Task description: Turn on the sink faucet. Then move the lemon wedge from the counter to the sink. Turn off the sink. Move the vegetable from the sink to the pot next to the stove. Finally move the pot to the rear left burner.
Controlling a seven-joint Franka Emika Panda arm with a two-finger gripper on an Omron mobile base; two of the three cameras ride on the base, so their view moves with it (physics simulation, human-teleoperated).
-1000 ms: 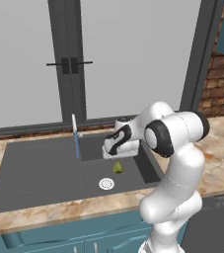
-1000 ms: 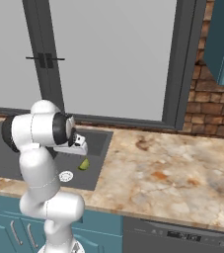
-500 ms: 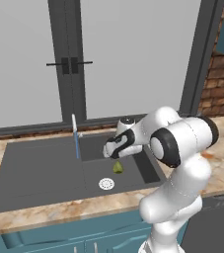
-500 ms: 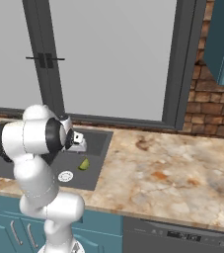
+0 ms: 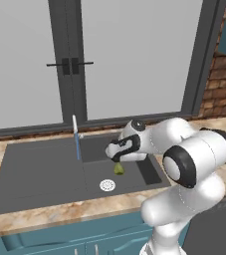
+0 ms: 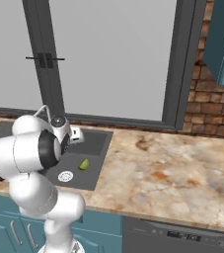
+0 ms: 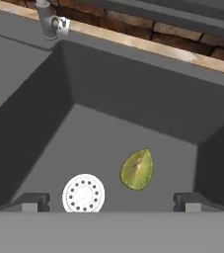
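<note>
Basin floor around the lemon wedge (image 7: 137,169) lies open; sink (image 7: 108,79) walls hem it.

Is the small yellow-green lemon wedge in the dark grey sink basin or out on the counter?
In the basin: the lemon wedge lies on the sink floor beside the round silver drain.

One lemon wedge (image 7: 137,170), one round drain (image 7: 84,193), one faucet (image 5: 76,137), one sink (image 5: 35,174), one gripper (image 5: 115,157).

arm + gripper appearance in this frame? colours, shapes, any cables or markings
The arm is glossy white, built of rounded, bulbous links with dark grey to black rings at the joints. The gripper is a white block with black trim and two small dark jaws, grey in the hand view. No cables or markings visible.
</note>
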